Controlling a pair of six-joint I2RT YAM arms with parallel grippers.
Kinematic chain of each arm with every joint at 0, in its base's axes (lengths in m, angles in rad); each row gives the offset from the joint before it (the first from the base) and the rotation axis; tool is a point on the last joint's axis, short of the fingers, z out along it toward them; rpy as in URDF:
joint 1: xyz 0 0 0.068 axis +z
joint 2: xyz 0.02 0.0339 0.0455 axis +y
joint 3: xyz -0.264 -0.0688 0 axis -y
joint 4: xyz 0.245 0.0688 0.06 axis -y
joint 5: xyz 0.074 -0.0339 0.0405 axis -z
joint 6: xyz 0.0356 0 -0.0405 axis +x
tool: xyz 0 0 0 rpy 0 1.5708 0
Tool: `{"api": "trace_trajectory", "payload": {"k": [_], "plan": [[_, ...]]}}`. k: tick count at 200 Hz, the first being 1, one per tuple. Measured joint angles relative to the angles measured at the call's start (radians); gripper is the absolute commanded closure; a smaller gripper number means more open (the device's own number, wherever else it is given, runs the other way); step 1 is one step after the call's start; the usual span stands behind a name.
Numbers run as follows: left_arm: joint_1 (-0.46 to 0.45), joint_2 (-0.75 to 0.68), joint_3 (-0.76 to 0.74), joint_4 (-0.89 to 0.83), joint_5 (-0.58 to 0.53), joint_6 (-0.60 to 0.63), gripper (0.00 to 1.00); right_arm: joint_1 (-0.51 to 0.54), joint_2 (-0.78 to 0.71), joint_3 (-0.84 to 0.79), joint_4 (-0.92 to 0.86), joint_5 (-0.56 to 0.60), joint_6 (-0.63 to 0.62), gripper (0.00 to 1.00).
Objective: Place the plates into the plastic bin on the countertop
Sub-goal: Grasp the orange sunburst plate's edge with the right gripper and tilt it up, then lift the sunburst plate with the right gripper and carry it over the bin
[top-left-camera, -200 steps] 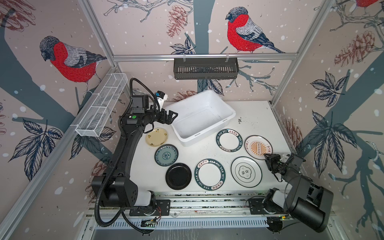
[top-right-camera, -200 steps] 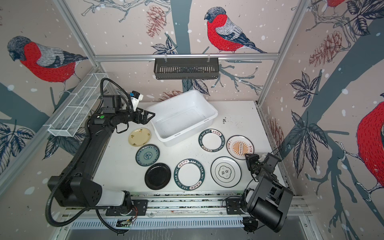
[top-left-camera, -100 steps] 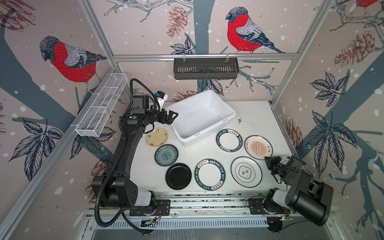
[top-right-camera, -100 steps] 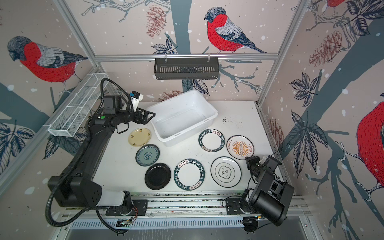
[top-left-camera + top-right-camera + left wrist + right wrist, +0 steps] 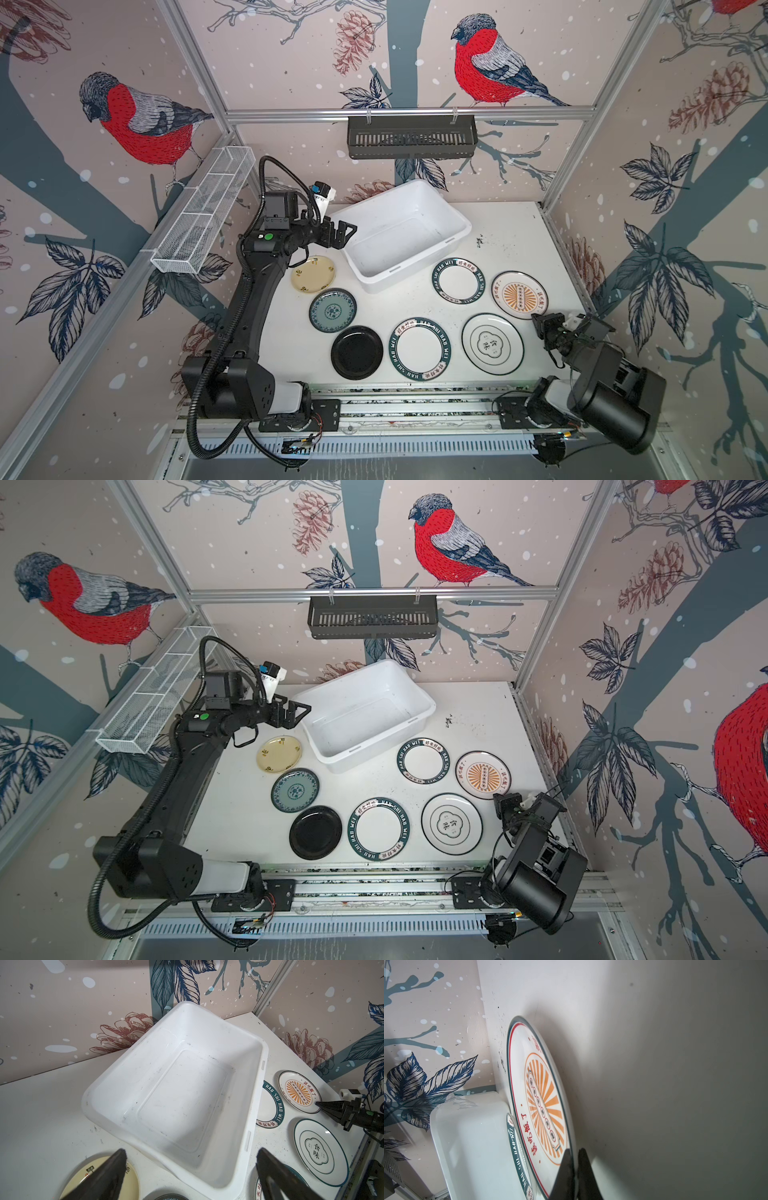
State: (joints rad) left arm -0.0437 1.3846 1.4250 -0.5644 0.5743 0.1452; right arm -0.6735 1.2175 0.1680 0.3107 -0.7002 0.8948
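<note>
**Right hand clamped on the sunburst plate's rim**

Over at the right edge of the bench (image 5: 511, 232), the right hand (image 5: 575, 1159) has its jaws together on the near rim of the orange-sunburst plate (image 5: 519, 295). The right wrist view shows the rim pinched between the fingertips. The left hand (image 5: 348, 232) hangs with jaws wide apart over the left corner of the plastic bin (image 5: 399, 276), which sits askew toward the back. Every plate lies on the bench outside the bin. The pale yellow plate (image 5: 312, 274), teal floral plate (image 5: 332, 310) and glossy black plate (image 5: 356, 352) run down its left. The far lettered-rim plate (image 5: 458, 280), near lettered-rim plate (image 5: 419, 349) and emblem plate (image 5: 492, 344) lie in front.
</note>
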Motion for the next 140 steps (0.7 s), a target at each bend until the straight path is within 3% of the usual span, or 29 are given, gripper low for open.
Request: {"api": "trace_trajectory", "payload": {"k": [140], "plan": [[-0.004,-0.045,-0.012,0.006,-0.040,-0.018,0.04,-0.013,-0.308,0.185,-0.274,-0.018,0.017,0.99]]}}
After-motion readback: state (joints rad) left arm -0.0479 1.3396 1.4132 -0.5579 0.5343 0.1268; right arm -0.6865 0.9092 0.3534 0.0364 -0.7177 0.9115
